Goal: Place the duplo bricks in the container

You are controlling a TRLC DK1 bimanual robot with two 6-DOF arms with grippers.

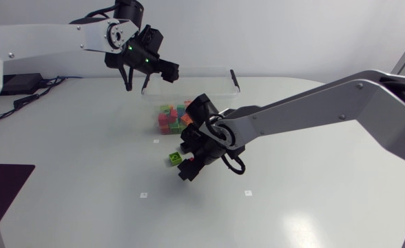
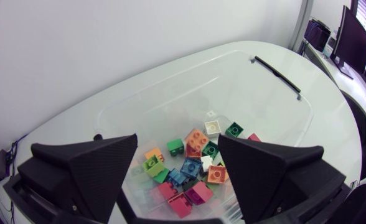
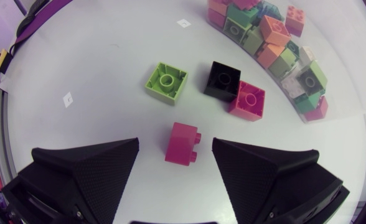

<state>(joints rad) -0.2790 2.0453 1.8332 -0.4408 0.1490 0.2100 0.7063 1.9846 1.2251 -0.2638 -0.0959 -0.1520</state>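
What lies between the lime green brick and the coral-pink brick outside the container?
A black brick, seen in the right wrist view.

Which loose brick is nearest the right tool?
The magenta brick between the right tool's fingers; green brick, black brick and pinkish-red brick lie farther ahead.

- Head view: bright, even, diffuse light from overhead. The white table is lit flat, but for a bright spot of glare at the lower right.
- Right arm throws only a faint, soft-edged shadow on the table below it. A dull grey sheen mirrors it on the tabletop nearby.
- Two small green lamps glow on the left arm.
- Left wrist view: fisheye bends the table rim into an arc. Pale streaks of glare lie on the clear container wall.
- Right wrist view: green brick and magenta brick cast short, soft shadows. The table edge curves hard toward the sides.
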